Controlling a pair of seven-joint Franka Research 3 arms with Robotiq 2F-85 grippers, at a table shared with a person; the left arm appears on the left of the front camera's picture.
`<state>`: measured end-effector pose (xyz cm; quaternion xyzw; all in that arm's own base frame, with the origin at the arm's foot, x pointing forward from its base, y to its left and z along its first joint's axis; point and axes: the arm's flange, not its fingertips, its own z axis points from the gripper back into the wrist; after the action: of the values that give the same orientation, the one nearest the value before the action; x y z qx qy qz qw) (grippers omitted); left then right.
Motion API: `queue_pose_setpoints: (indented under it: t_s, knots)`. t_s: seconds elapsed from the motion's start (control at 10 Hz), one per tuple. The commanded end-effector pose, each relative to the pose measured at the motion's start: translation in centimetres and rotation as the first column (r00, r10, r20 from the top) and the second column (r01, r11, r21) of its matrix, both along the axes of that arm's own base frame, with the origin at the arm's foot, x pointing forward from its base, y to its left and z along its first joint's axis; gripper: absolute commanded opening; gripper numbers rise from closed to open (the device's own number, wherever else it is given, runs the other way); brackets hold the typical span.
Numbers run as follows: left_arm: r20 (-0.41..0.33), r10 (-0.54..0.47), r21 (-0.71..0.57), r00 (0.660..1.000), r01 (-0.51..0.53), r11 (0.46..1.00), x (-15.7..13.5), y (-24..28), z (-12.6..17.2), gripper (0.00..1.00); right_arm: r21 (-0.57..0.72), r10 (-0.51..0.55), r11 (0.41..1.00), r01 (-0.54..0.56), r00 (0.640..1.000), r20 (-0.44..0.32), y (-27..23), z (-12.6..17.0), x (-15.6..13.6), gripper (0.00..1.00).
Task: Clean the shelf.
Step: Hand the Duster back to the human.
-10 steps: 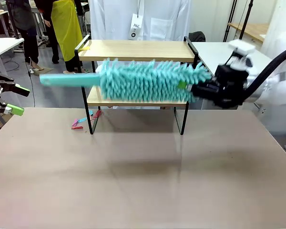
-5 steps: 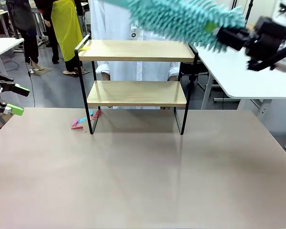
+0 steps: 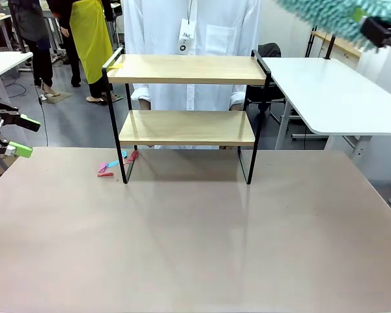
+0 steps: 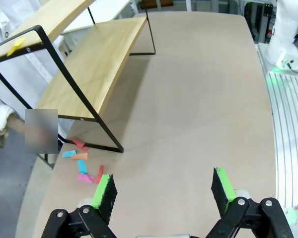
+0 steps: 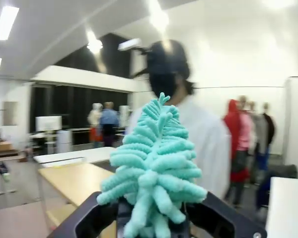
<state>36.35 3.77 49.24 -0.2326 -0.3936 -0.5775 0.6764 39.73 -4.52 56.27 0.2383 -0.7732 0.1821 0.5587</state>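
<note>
Your right gripper [image 3: 384, 31] has swung the duster [image 3: 326, 13] up and away: a second ago it lay across the front of the shelf [image 3: 186, 98] at lower-board height, half a second ago it was above the top board, and now it sits in the top right corner of the front view, well clear of the rack. In the right wrist view the duster [image 5: 154, 168] is pinched between the fingers, pointing up past the person [image 5: 198, 134].

Shelf hasn't moved. It stands at the far middle of the table [image 3: 195, 235], both boards bare apart from a small yellow scrap [image 3: 116, 64] at the top board's left end. Colored scraps [image 3: 114, 164] lie on the table by its left foot, same as before.

Left gripper [image 4: 161, 193] is parked at the left edge, fingers spread, empty, aimed along the table toward those scraps [image 4: 82, 161].

My read: that was one sweep in front of the lower board, then a lift-off. Top board likely isn't done, since the yellow bit is still there. You'll need to bring the duster back down over it.
</note>
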Motion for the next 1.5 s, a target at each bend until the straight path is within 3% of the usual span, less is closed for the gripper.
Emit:
queue_pose_setpoints:
  t_s: [0.0,0.2,0.5,0.7,1.1,1.4]
  knots:
    - [0.014,-0.006,-0.031,1.0,0.007,1.0,0.2,-0.1,-0.1,1.0,0.016,-0.183,0.983,0.182,0.983,0.018,-0.9,-0.8,-1.3,0.16]
    - [0.014,-0.006,-0.031,1.0,0.007,1.0,0.2,-0.1,-0.1,1.0,0.009,-0.3,0.954,0.3,0.954,-0.008,-3.3,-2.5,-1.7,0.16]
    - [0.014,-0.006,-0.031,1.0,0.007,1.0,0.2,-0.1,-0.1,1.0,-0.011,-0.371,0.928,0.372,0.923,-0.098,-5.4,-7.5,-1.1,0.16]
    - [0.014,-0.006,-0.031,1.0,0.007,1.0,0.2,-0.1,-0.1,1.0,0.001,-0.373,0.926,0.379,0.912,-0.173,-5.8,-11.9,-1.0,0.16]
    - [0.014,-0.006,-0.031,1.0,0.007,1.0,0.2,-0.1,-0.1,1.0,0.013,-0.373,0.923,0.386,0.9,-0.223,-5.3,-17.9,-2.4,0.16]
    - [0.014,-0.006,-0.031,1.0,0.007,1.0,0.2,-0.1,-0.1,1.0,0.023,-0.328,0.941,0.337,0.928,-0.177,-4.7,-19.0,-2.3,0.16]
